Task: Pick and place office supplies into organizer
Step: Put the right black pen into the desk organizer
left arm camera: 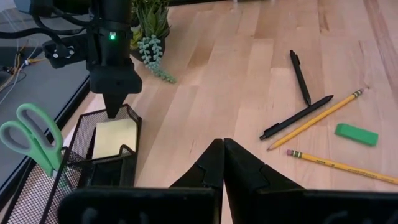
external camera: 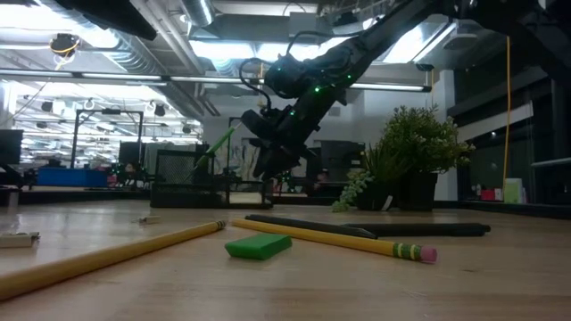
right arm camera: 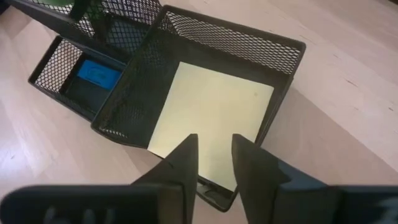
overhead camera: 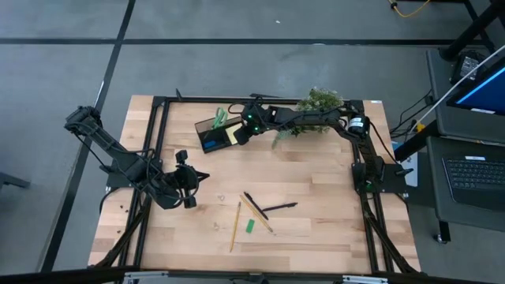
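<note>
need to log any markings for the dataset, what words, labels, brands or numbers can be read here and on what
None readable.
Sticky-note pad in the organizer: blank.
Blue block: no print visible.
Green block, yellow pencils and black pens: any print too small to read.
Laptop screen beside the table: too small to read.

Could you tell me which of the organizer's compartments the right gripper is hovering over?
The right gripper, fingers apart, hovers over the compartment holding the pale yellow sticky-note pad, not the neighbouring one of the organizer with the small blue block.
</note>
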`<action>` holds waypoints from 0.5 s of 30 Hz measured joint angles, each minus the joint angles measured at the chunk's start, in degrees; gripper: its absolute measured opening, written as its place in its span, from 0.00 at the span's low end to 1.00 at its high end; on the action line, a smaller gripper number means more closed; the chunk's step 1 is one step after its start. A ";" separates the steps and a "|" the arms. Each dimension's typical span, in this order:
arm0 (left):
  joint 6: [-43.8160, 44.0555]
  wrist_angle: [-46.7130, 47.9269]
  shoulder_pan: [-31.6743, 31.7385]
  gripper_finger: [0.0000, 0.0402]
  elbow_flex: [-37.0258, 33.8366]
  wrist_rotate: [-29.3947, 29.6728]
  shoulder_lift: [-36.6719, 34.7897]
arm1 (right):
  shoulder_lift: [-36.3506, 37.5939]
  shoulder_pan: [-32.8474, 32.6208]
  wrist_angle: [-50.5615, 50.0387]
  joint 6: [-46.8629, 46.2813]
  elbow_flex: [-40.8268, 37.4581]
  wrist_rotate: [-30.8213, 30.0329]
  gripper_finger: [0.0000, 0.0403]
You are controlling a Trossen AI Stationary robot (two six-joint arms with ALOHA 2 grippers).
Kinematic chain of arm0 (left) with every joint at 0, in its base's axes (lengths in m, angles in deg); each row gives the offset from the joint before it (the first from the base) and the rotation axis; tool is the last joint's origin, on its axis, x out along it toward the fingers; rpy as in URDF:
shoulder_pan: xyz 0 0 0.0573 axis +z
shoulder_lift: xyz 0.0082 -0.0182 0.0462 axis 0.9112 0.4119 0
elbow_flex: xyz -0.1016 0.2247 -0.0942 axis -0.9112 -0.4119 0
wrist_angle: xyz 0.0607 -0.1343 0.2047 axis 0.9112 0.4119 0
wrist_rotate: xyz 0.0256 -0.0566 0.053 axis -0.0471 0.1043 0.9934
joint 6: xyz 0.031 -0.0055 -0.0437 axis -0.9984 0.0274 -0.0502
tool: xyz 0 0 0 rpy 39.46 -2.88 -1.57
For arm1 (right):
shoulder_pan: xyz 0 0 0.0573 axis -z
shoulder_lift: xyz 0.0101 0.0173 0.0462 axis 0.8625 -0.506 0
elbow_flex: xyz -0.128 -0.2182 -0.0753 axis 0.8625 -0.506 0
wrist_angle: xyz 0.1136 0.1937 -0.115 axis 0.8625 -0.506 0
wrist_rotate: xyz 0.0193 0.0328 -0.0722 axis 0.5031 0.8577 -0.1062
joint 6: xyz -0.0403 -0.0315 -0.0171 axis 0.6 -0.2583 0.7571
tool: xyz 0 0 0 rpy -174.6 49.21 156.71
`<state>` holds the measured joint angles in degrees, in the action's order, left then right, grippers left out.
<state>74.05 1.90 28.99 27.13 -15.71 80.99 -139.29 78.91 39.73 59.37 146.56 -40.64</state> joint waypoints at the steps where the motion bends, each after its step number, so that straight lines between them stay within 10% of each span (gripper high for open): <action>1: 0.02 0.00 0.00 0.00 0.00 0.00 0.00 | 0.01 0.00 0.00 0.04 0.00 -0.02 0.26; 15: 0.11 -0.02 0.00 0.00 0.00 0.00 0.00 | 2.42 0.02 0.71 6.46 0.02 4.59 0.13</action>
<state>74.16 1.88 28.99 27.13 -15.71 80.99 -136.87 78.94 40.44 65.83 146.58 -36.05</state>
